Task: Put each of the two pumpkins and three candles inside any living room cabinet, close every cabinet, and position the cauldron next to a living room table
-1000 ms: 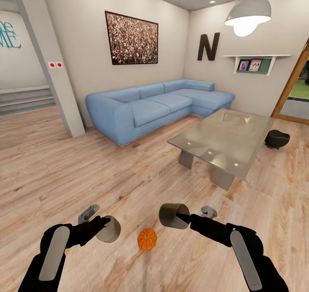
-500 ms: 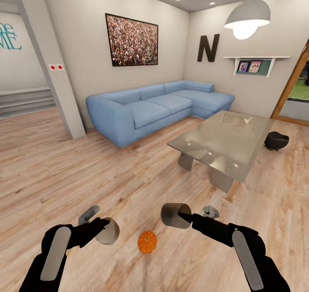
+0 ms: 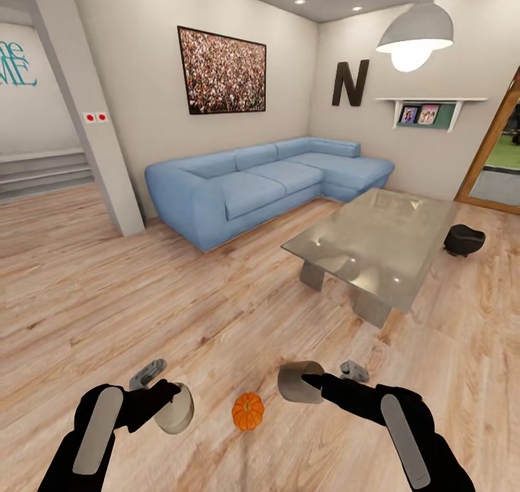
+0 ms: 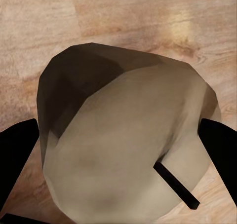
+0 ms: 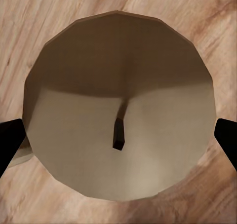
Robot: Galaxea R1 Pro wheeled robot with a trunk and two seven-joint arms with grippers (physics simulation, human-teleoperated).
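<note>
Our left gripper (image 3: 170,404) pinches one candle (image 3: 175,410) and our right gripper (image 3: 312,385) pinches another candle (image 3: 299,381), both above the wood floor (image 3: 180,311). A pumpkin (image 3: 248,411) sits on the floor between them; the cauldron (image 3: 464,240) rests just beyond the table (image 3: 375,243).

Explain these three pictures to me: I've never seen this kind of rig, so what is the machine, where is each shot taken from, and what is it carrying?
This is a simulated two-armed robot. The wide picture comes from its head camera, looking down over both black arms into a living room. The two close-ups come from cameras near each gripper. The left gripper is shut on one grey-beige candle, seen huge in the left wrist view. The right gripper is shut on another candle, whose wick end shows in the right wrist view. A pumpkin lies on the wooden floor between the arms. Further off stand the glass table, the black cauldron beyond it, and a blue sofa.
</note>
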